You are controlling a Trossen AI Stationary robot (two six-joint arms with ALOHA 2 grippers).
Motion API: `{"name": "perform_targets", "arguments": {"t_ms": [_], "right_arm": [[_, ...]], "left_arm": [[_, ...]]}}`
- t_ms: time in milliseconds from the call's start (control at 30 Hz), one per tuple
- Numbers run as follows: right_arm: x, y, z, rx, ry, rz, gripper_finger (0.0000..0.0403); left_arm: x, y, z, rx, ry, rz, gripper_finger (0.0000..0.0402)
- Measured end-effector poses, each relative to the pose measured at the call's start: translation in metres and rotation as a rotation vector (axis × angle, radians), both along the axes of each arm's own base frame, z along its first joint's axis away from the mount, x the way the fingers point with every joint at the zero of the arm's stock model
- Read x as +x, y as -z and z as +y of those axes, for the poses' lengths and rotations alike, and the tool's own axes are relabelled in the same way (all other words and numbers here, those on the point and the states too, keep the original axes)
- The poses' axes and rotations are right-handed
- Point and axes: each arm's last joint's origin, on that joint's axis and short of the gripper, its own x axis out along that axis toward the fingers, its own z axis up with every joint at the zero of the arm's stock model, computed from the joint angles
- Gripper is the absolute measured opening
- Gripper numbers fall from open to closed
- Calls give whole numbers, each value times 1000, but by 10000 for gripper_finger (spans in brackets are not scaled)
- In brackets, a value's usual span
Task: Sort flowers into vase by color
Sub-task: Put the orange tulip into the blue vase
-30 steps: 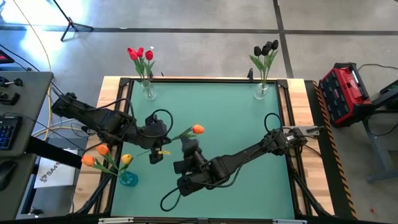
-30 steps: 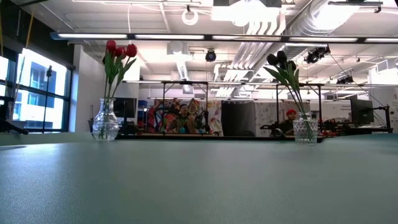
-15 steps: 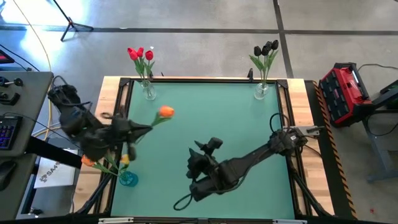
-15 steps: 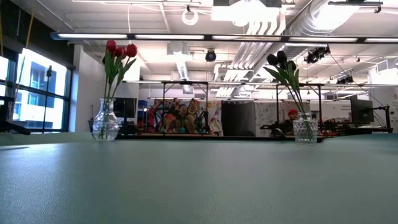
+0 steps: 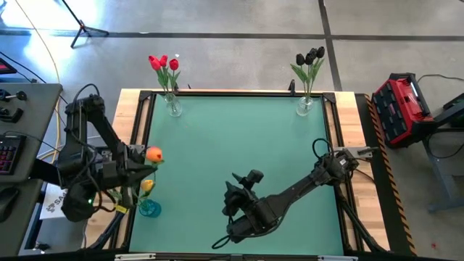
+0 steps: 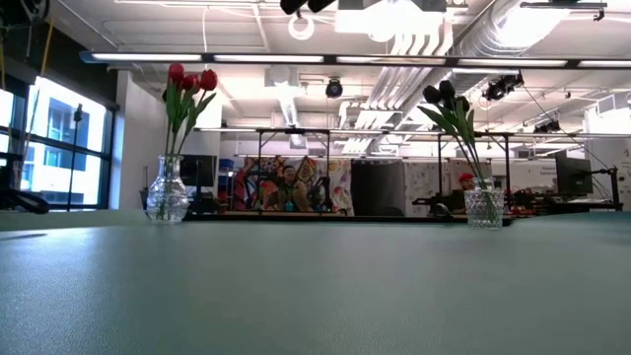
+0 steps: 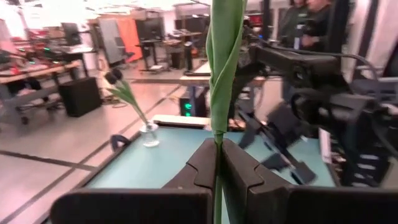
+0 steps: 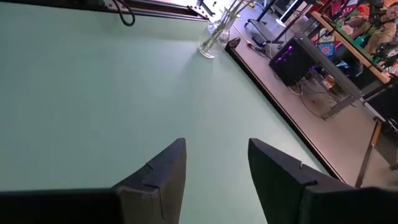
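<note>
Orange tulip (image 5: 154,154) is pinched by its stem in the left gripper (image 5: 130,165) above the blue vase (image 5: 149,209). Right gripper (image 8: 214,165) hangs spread, empty. A tilted stem could miss the narrow neck.

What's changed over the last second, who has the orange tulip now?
The left gripper, shut on the orange tulip, carried it from mid-table to the blue vase. The right gripper let go and drew back, open. Red tulips and black tulips stayed put.

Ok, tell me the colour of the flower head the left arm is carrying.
Orange. The tulip head shows best in the high view, above the blue vase at the table's left edge.
</note>
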Motion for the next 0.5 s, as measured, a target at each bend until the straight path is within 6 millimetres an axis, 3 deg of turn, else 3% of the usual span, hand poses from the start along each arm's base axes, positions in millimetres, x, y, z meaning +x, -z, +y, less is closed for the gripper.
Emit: {"name": "perform_targets", "arguments": {"t_ms": [267,500], "right_arm": [[0,3,-1,15,8,2,161],[4,3,-9,4,18,14,161]], "left_arm": [[-11,9,-17,58,80,7,0],[-13,-20,-27,107,75,-9,0]]}}
